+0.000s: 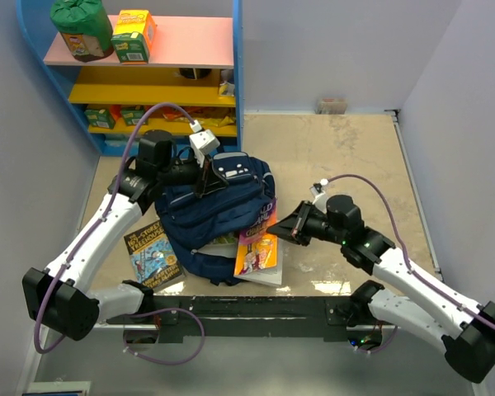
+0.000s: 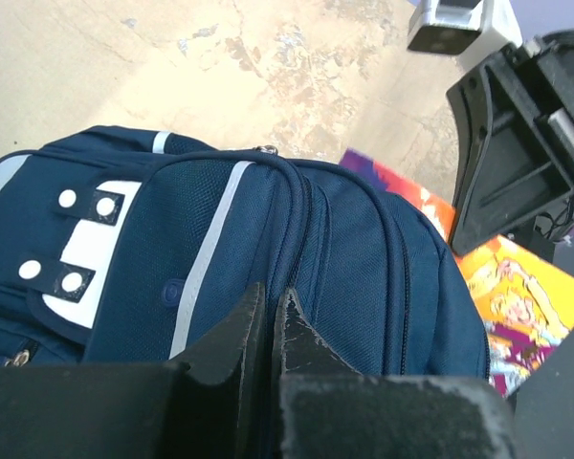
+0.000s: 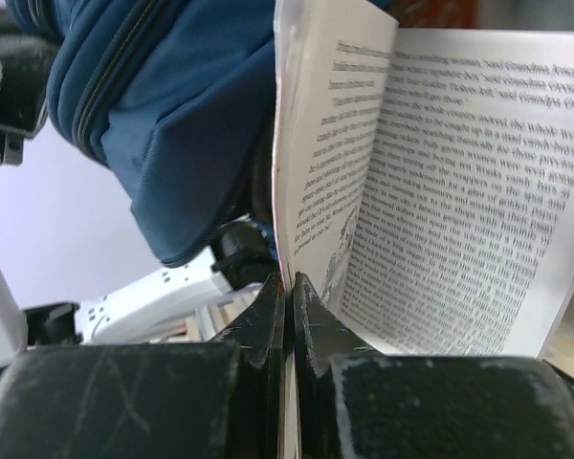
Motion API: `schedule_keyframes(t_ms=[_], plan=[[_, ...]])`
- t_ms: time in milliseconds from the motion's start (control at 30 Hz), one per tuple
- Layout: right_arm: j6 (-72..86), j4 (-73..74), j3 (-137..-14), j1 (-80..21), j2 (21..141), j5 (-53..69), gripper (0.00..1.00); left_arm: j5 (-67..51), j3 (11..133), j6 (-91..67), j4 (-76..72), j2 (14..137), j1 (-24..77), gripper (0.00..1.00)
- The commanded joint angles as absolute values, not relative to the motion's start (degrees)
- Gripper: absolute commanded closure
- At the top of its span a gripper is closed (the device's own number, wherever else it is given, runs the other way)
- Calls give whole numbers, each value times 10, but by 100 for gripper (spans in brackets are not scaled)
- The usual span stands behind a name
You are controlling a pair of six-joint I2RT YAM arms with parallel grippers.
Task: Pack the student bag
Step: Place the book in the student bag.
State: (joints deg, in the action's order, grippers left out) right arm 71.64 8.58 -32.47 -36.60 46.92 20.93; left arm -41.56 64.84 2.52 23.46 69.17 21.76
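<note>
Beige tabletop point(image 1: 338, 157), grey walls point(image 1: 33, 165), blue shelf unit point(image 1: 148, 74) upper left. Navy-blue fabric backpack point(image 1: 210, 219) centre: white patch, pale stripe. Left gripper point(image 2: 268, 311) fingers pressed together; right gripper point(image 3: 289, 292) pinches page of orange-purple paperback point(image 1: 260, 252).

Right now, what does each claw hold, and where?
Right claw: the open book, by a page edge. Left claw: shut against the student bag; hold unclear.

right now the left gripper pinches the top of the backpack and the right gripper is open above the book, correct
Not quite. The right gripper is not open: the right wrist view shows it shut on a page of the book. The left gripper does pinch the top of the backpack.
</note>
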Motion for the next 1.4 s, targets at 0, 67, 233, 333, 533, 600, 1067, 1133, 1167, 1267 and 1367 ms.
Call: schedule_keyframes(t_ms=[0, 67, 233, 333, 533, 600, 1067, 1133, 1167, 1267, 1367], plan=[[765, -61, -321, -403, 497, 202, 100, -437, 662, -16, 120, 664, 206, 100], [773, -83, -317, -413, 521, 176, 100, -447, 665, -15, 127, 661, 206, 100], [778, -100, -324, -415, 567, 14, 100, -463, 671, -4, 166, 651, 206, 100], [773, -118, -344, -424, 616, -66, 100, -479, 664, -4, 184, 639, 206, 100], [774, -152, -412, -485, 763, -122, 100, -474, 639, 29, 200, 621, 206, 100], [761, -118, -458, -516, 827, -106, 100, -471, 637, 38, 201, 617, 206, 100], [667, -41, -398, -555, 708, -91, 37, -460, 641, 54, 203, 628, 206, 100], [659, -47, -382, -555, 700, -80, 50, -458, 641, 51, 200, 628, 206, 100], [658, -61, -375, -556, 698, -75, 75, -456, 641, 49, 199, 628, 206, 100], [650, -97, -355, -576, 715, -69, 100, -452, 641, 47, 198, 629, 206, 100], [625, -142, -356, -612, 759, -69, 100, -449, 644, 47, 198, 633, 206, 100]])
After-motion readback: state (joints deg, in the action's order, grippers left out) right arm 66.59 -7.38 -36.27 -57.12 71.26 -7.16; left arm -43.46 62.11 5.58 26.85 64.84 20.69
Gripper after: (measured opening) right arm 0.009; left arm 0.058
